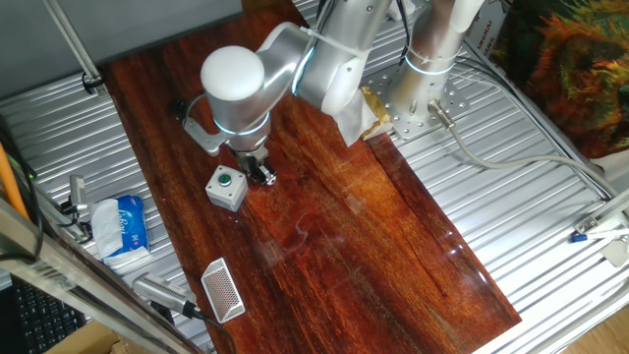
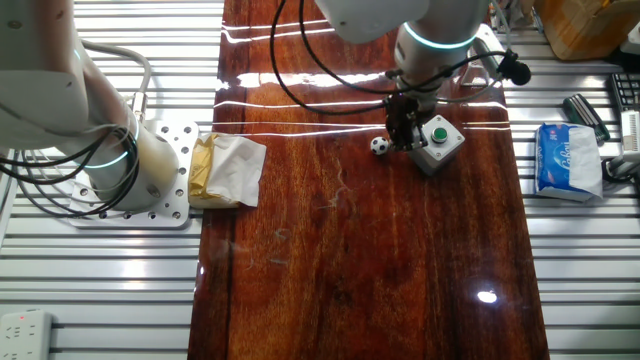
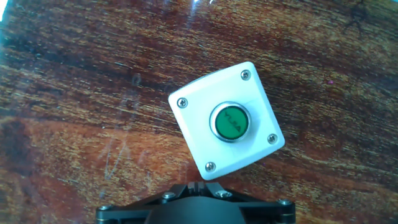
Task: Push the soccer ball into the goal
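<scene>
In one fixed view, the gripper (image 1: 260, 173) stands beside one button box (image 1: 226, 187), one goal (image 1: 223, 290) well apart. In the other, one soccer ball (image 2: 379, 146) sits just beside it. The hand view shows unreadable button lettering (fingers unseen, so spread or closed: cannot tell).

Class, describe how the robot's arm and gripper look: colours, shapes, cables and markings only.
The arm is silver-grey with rounded white joint caps and thin glowing cyan rings at the joints. Black cables loop along it in the other fixed view. The gripper is small and black, with dark jaws and visible screws.
</scene>
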`<action>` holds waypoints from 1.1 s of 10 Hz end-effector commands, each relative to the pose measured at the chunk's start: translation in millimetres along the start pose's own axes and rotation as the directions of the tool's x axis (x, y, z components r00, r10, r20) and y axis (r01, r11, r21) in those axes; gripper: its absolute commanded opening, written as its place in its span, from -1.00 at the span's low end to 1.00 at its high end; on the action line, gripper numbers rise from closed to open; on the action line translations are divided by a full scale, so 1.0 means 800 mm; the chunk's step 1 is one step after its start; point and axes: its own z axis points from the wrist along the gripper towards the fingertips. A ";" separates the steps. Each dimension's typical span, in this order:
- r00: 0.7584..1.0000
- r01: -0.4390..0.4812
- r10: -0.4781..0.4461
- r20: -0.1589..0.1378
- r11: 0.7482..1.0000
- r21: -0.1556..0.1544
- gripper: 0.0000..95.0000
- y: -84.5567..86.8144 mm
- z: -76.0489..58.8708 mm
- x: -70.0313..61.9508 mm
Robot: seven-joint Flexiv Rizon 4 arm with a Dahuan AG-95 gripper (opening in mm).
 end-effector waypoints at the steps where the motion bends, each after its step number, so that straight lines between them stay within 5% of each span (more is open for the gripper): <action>1: 0.987 -0.159 0.159 0.005 0.987 -0.010 -1.00 0.001 -0.003 0.005; 3: 0.968 -0.251 0.250 -0.014 0.968 -0.011 -1.00 0.003 -0.002 0.010; 5: 0.964 -0.262 0.263 -0.029 0.965 0.025 -1.00 0.008 0.002 0.021; 9: 0.965 -0.255 0.255 -0.061 0.967 0.011 -1.00 0.019 0.015 0.043; 11: 0.953 -0.300 0.297 -0.060 0.951 -0.069 -1.00 0.021 0.016 0.045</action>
